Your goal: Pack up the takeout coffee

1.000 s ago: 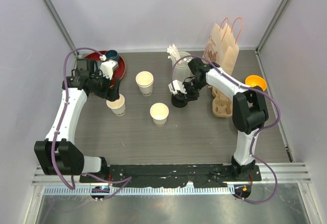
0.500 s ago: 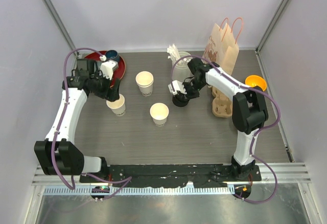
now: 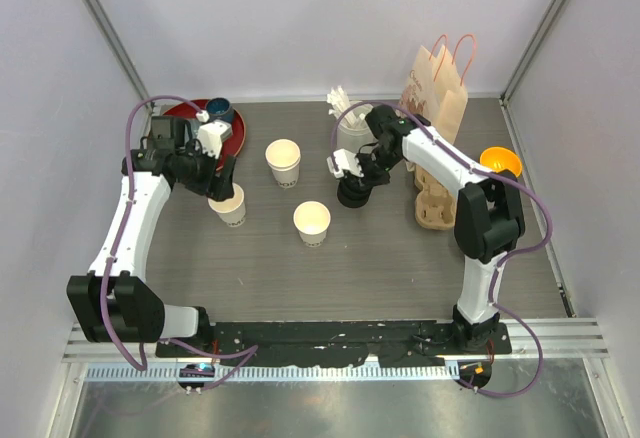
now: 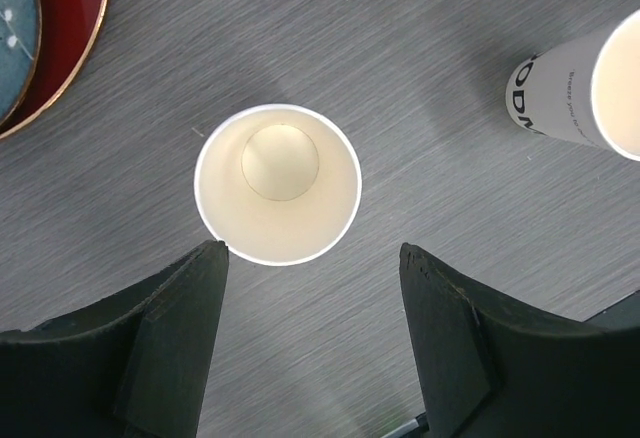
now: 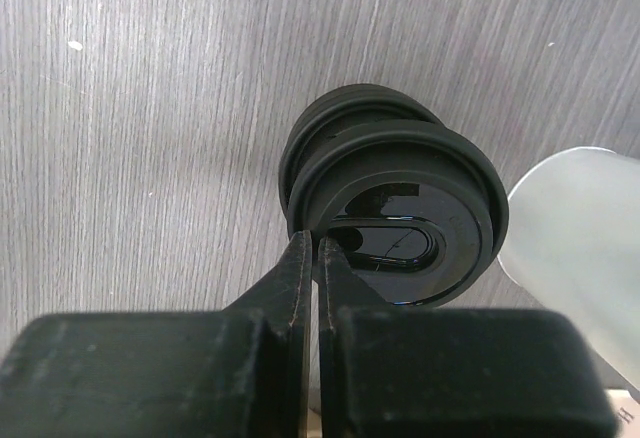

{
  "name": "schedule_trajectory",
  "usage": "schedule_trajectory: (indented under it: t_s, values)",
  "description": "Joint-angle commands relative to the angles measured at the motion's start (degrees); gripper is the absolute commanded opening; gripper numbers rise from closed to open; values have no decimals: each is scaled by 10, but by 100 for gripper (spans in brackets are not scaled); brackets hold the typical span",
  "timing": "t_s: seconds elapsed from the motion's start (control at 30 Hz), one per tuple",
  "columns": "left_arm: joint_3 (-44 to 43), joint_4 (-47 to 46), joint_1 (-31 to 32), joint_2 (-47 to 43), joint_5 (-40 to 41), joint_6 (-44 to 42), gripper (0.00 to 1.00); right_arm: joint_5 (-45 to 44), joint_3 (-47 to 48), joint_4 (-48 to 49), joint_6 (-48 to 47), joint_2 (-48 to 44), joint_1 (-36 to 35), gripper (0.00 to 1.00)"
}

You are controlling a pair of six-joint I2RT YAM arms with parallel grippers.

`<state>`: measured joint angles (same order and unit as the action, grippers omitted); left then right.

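Reference: lid stack [image 3: 352, 198], with top lid [image 5: 462, 190] on it. Directly behind it: stick holder [image 3: 350, 126]. Right: cup carrier [image 3: 432, 206], with bag [image 3: 440, 93] behind-right. Left: near cup [image 3: 312, 223], rear cup [image 3: 284, 162], leftmost cup [image 3: 231, 205]. Far behind-left: tray [image 3: 183, 109].

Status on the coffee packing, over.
Left gripper open over empty white paper cup. Right gripper shut on round black plastic lid, at its rim. Nothing blocking.

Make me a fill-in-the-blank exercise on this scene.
The right claw is shut on the rim of a ____ lid.
The left claw hangs open over a paper cup that is ____ inside.
From above, ____ open paper cups stand on the table.
Missing: black; empty; three.
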<state>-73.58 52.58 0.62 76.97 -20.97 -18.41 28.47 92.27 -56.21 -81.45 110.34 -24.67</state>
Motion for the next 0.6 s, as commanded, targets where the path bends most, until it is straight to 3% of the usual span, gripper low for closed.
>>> schedule_trajectory:
  t_s: [0.0, 0.27, 0.43, 0.57]
  values:
    - [-9, 24, -4, -16, -30, -2, 72, -45, 46, -25, 86, -55, -23, 1]
    - [-3, 38, -4, -36, -90, 6, 71, -90, 65, -7, 287, -127, -96, 1]
    - [13, 29, -4, -27, -106, 19, 71, -197, 113, -37, 448, -114, -185, 1]
    - [25, 24, -4, -33, -109, 18, 70, -230, 175, -82, 563, -73, -241, 1]
